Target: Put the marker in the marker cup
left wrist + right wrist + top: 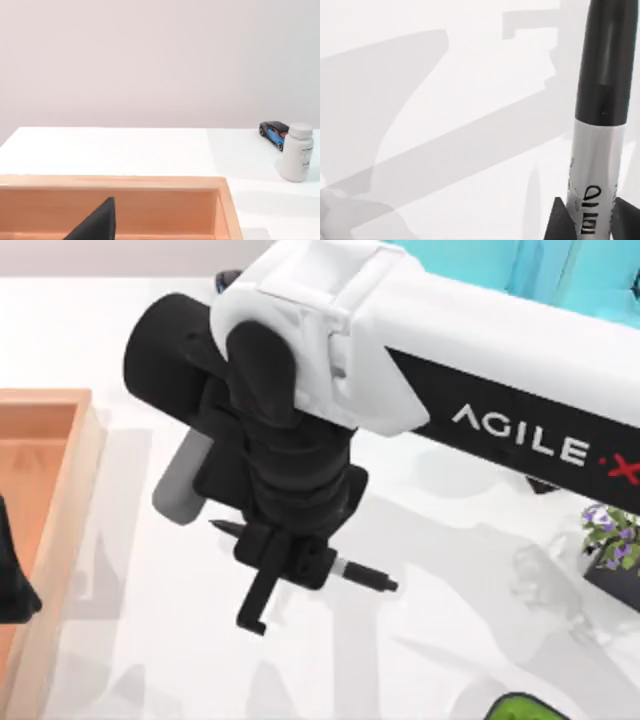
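Observation:
My right gripper (290, 558) hangs over the middle of the white table, shut on the marker (368, 577). The marker is slim and black and lies roughly level, one end poking out each side of the jaws. In the right wrist view its silver-white labelled band (594, 165) sits between two dark fingertips (559, 222), and its black cap end (607, 60) points away. The marker cup is hidden or out of view. My left gripper (12, 575) is parked at the far left over a wooden tray; one dark finger (97, 225) shows in the left wrist view.
A wooden tray (70, 475) runs along the table's left edge. A white bottle (297, 152) and a blue-black toy car (274, 134) stand beyond it. A potted plant (610, 540) is at the right and something green (525, 708) at the bottom edge.

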